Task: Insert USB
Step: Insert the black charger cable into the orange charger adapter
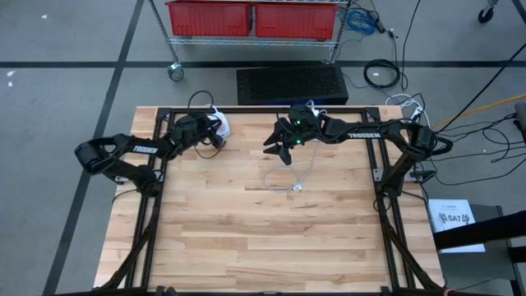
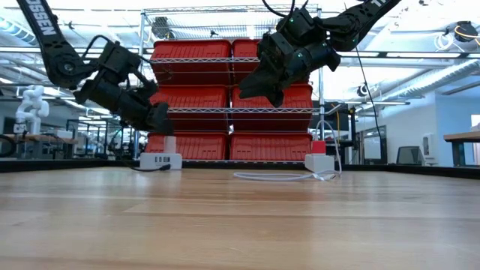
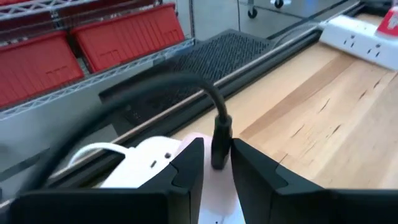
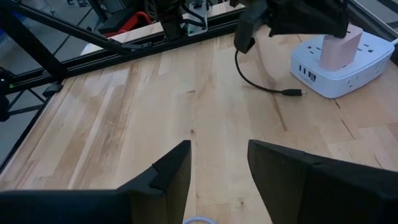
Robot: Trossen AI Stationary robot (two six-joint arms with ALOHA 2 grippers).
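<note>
Your left gripper (image 3: pixel 216 165) fingers pinch a black plug (image 3: pixel 220 142), seemingly over the white power strip (image 4: pixel 339 65). Your right gripper (image 4: pixel 217 163) hangs half open, empty, above the bench (image 1: pixel 246 230); a white cable (image 1: pixel 283 182) lies below.

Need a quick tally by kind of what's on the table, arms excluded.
White power strips: 2
Black cable: 1
White cable: 1
Plug-in blocks: 2
Total: 6
</note>
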